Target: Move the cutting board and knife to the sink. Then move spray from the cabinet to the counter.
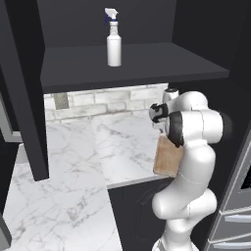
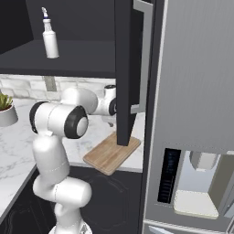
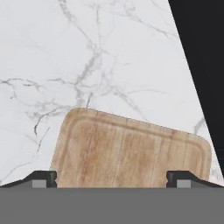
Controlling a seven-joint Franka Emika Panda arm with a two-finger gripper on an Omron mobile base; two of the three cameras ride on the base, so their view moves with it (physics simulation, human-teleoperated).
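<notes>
Light-brown wood, the cutting board [image 3: 131, 151] lies flat on the white marble worktop [image 1: 73, 196] at its front edge, beside the steel fridge [image 2: 196, 91]; in the right base view its long axis runs diagonally, one corner jutting past the edge; the left base view hides most of it behind the arm; the hand view shows the tool [image 3: 111, 179] spread wide above it, gripping nothing; the spray [image 1: 113, 39] stands upright on the cabinet [image 1: 137, 63] shelf.
</notes>
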